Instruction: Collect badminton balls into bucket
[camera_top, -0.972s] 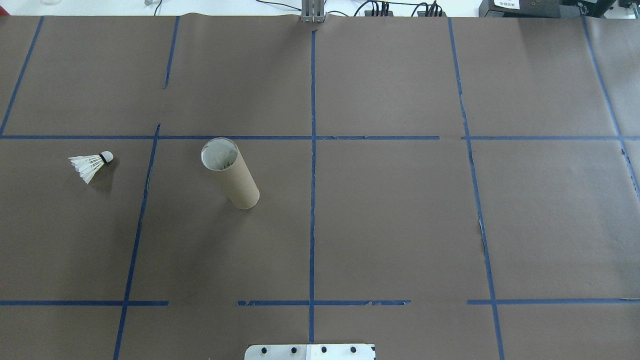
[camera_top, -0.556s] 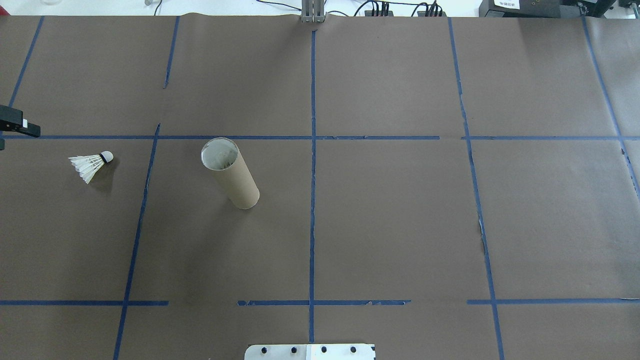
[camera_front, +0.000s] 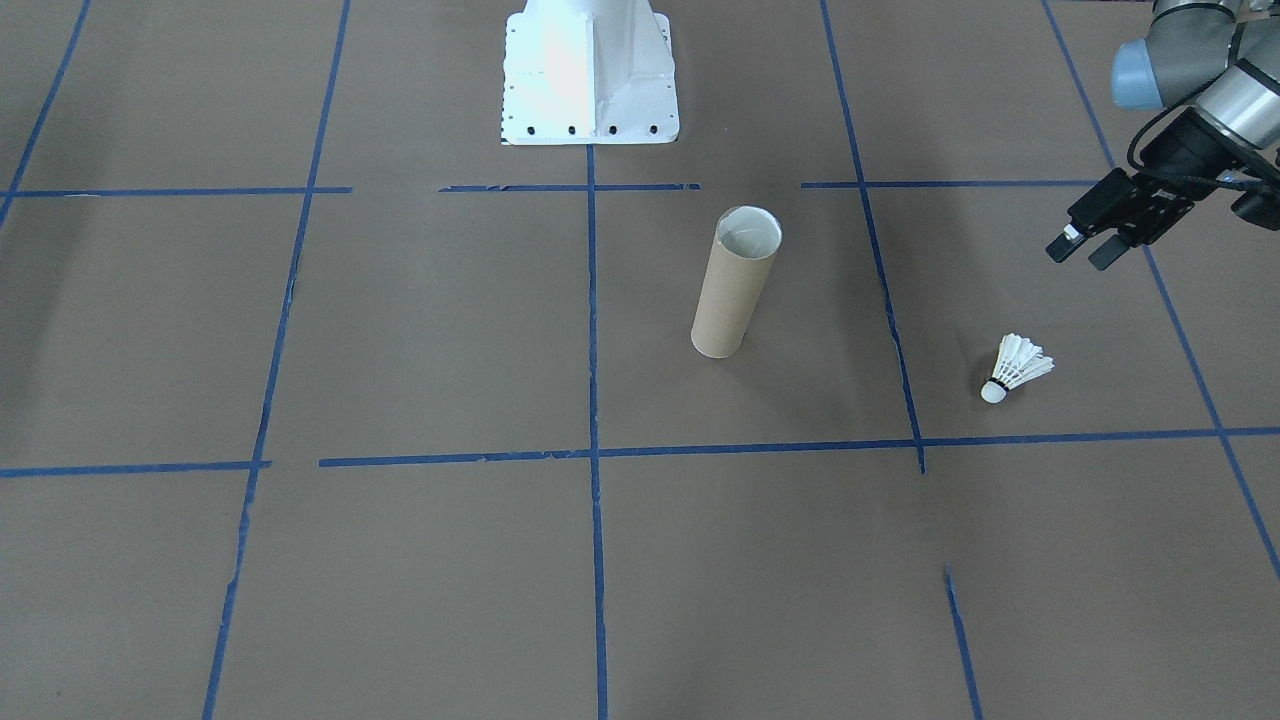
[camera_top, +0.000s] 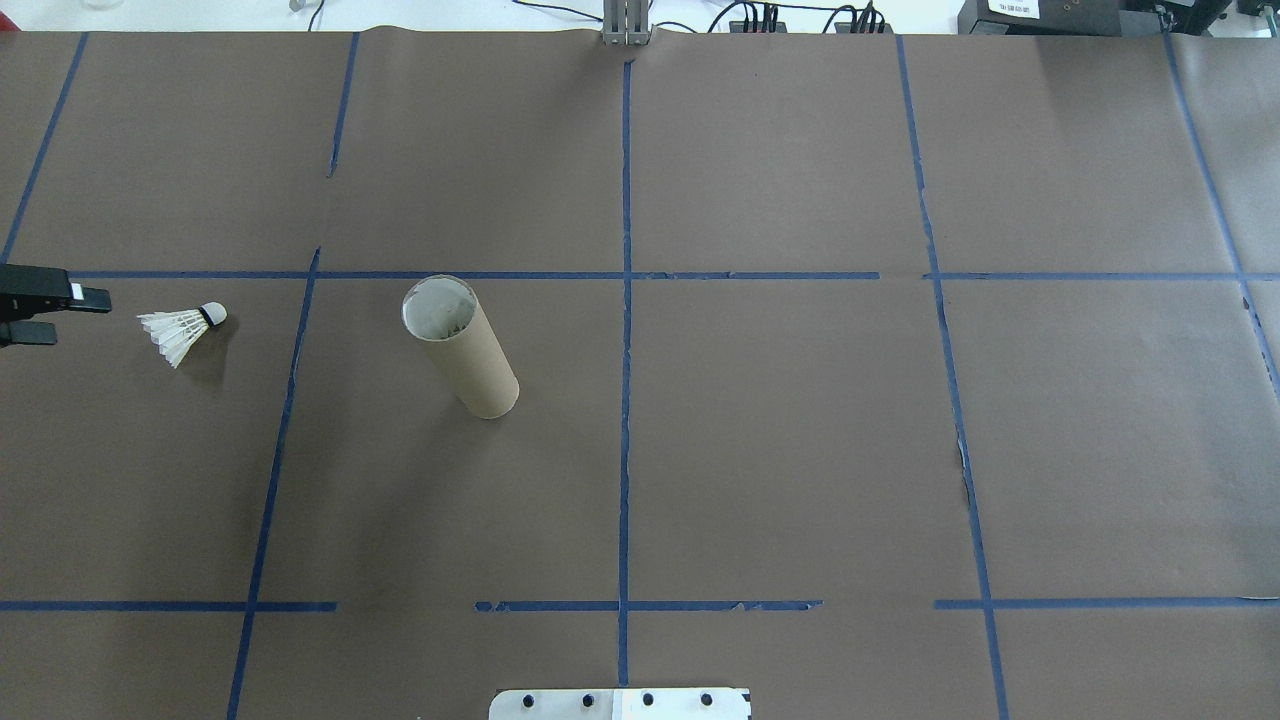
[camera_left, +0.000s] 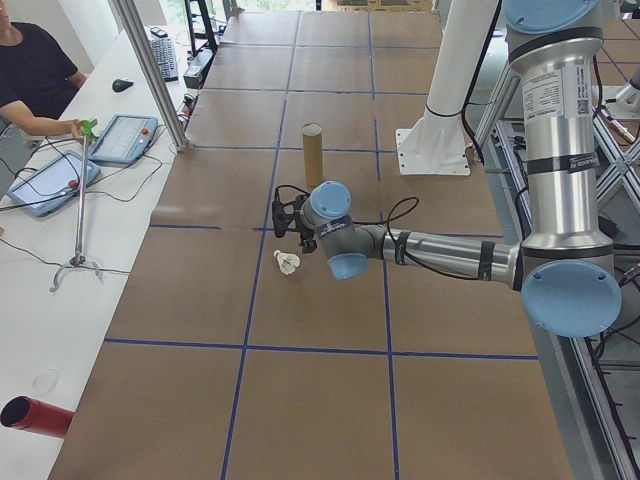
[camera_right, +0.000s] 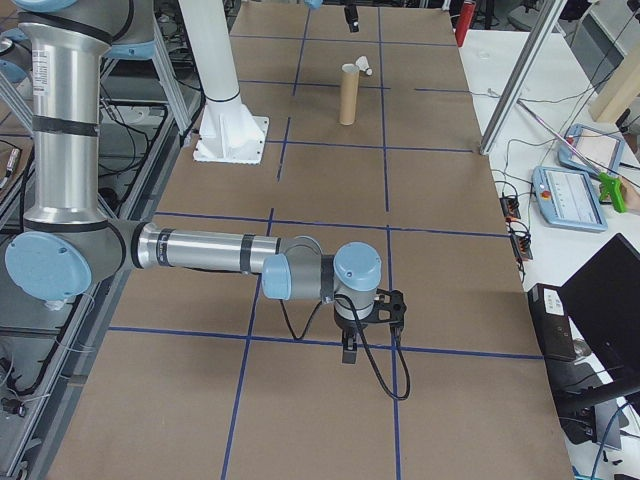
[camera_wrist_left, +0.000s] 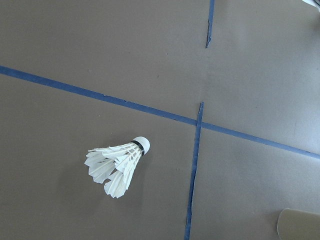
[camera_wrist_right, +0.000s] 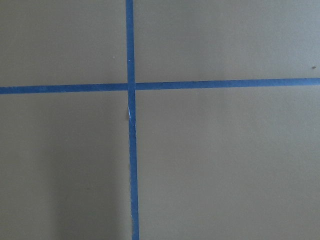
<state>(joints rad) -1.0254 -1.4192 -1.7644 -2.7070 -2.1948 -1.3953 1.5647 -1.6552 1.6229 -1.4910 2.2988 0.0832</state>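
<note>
The white feather shuttlecock (camera_top: 185, 328) lies on its side on the brown paper at the far left, its cork tip pointing toward the tube; it also shows in the front view (camera_front: 1015, 368) and the left wrist view (camera_wrist_left: 120, 165). To its right the tan cardboard tube (camera_top: 462, 348) stands upright with its mouth open (camera_front: 735, 285). My left gripper (camera_top: 60, 315) hangs open and empty just left of the shuttlecock's skirt, above the table (camera_front: 1080, 255). My right gripper (camera_right: 368, 325) hovers far off over a tape cross, and I cannot tell its state.
The white robot base (camera_front: 590, 80) stands at the table's near middle edge. Blue tape lines (camera_top: 625, 400) grid the brown paper. A person (camera_left: 35, 80) sits at a side table with tablets and a metal post (camera_left: 150, 70).
My left gripper has come in from the left edge and moved right and nearer, level with the shuttlecock. The shuttlecock and tube have not moved.
</note>
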